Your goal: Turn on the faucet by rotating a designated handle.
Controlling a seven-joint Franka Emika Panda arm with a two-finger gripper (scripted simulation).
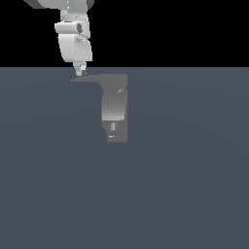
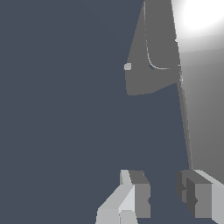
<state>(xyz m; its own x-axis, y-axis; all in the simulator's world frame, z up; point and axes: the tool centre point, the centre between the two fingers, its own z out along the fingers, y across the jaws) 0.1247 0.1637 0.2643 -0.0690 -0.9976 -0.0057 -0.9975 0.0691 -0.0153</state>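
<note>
The faucet (image 1: 115,109) is a small grey upright fixture standing on the blue-grey floor in the middle of the exterior view. Its handle (image 1: 91,78) is a thin dark-grey lever sticking out from the top toward the exterior view's left. My gripper (image 1: 80,74) points down at the handle's pointed tip. In the wrist view the gripper (image 2: 164,197) is open with nothing between the fingers. One finger (image 2: 197,197) sits against the edge of the handle's light, glare-lit surface (image 2: 205,109). The faucet body (image 2: 148,65) lies beyond.
A flat blue-grey floor (image 1: 185,185) surrounds the faucet. The white arm (image 1: 74,34) comes down from the top of the exterior view. Nothing else shows.
</note>
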